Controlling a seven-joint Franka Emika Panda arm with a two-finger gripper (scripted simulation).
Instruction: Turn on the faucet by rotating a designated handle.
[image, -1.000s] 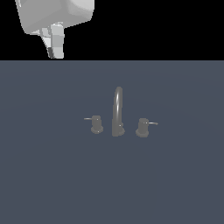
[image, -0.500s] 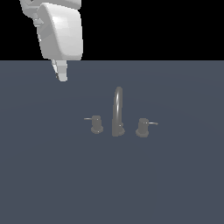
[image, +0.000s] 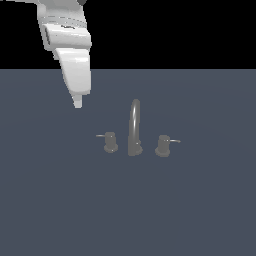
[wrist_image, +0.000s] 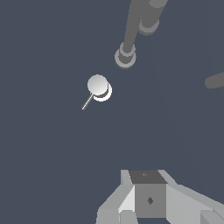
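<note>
Dark slate-grey table (image: 60, 210) is filling the lower part of the exterior view, with plain black lying behind it. On this surface the faucet (image: 134, 129) is standing upright: its tall, slim arched spout (image: 135, 120) is rising from a flared base, and two small separate knobs are sitting one on either side of it. The handle (image: 109, 142), a stubby grey knob, is standing just beside the spout on the exterior view's left, its thin rod lever pointing away from the spout toward that same side. The twin knob (image: 163, 145) is sitting on the exterior view's right, its rod pointing the opposite way. The white arm (image: 65, 35) is reaching down from the upper left of the exterior view, and the hand (image: 77, 102) is hanging in the air above and to the left of the handle, well apart from it and touching nothing. Whether its fingers are parted or closed cannot be told from either view. In the wrist view the handle (wrist_image: 99, 86) is appearing as a pale round cap seen from above, with the spout's base (wrist_image: 125, 57) near it.
</note>
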